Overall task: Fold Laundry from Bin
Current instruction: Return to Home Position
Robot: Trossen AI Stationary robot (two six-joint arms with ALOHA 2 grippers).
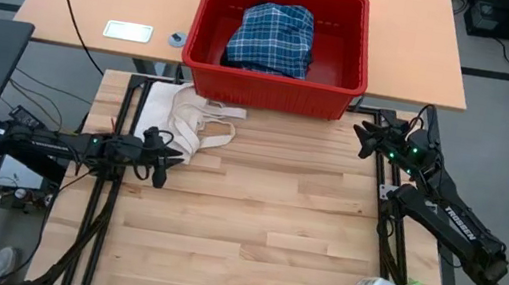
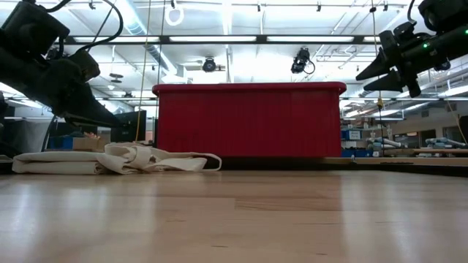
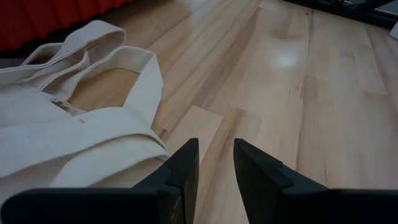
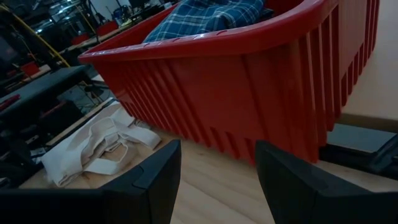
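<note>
Right claw (image 1: pixel 364 139) beside bin (image 1: pixel 272 93); plaid shirt (image 1: pixel 270 36) inside.

Glossy plastic bin (image 1: pixel 272 93), smooth wooden table (image 1: pixel 254 213)

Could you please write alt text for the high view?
A red bin holding a folded blue plaid garment sits at the table's far side, a cream cloth before it. The left gripper and right gripper hang empty.
</note>
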